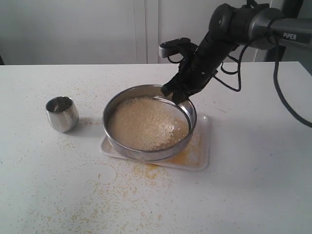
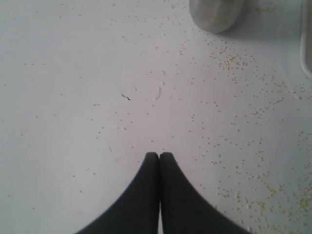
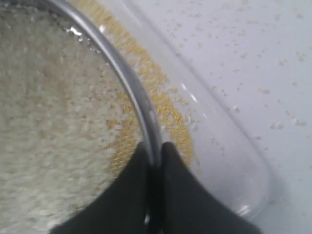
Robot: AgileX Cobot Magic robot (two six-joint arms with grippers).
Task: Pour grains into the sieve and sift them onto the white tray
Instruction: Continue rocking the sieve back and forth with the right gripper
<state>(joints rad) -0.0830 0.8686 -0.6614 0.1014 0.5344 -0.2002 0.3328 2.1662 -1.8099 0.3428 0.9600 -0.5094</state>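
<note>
**Right gripper held the sieve rim over the white tray**

I saw the right gripper [image 3: 155,146] closed on the thin steel rim of the sieve [image 1: 146,155], with one finger inside the ring and one outside. It held the far right part of the rim. The left gripper [image 2: 159,155] had its two fingers pressed together with nothing between them. It hung over a bare part of the table [image 1: 253,185], and I could not find it in the exterior view.

The sieve sat over the white tray [image 1: 202,158] near the middle of the table and covered most of it, so only the right and near edges of the tray showed. I could not tell whether the sieve rested on the tray or was lifted a little. The grains [image 1: 146,124] lay in the sieve as a wide, pale, mostly off-white layer over the mesh. Fine yellow granules [image 1: 191,150] lay on the tray just beside the sieve wall, on its near right side.

To the left of the sieve, apart from it, a small steel cup [image 1: 62,113] stood upright. Loose yellow specks [image 1: 146,178] were scattered on the table, most thickly on the near side of the tray.
</note>
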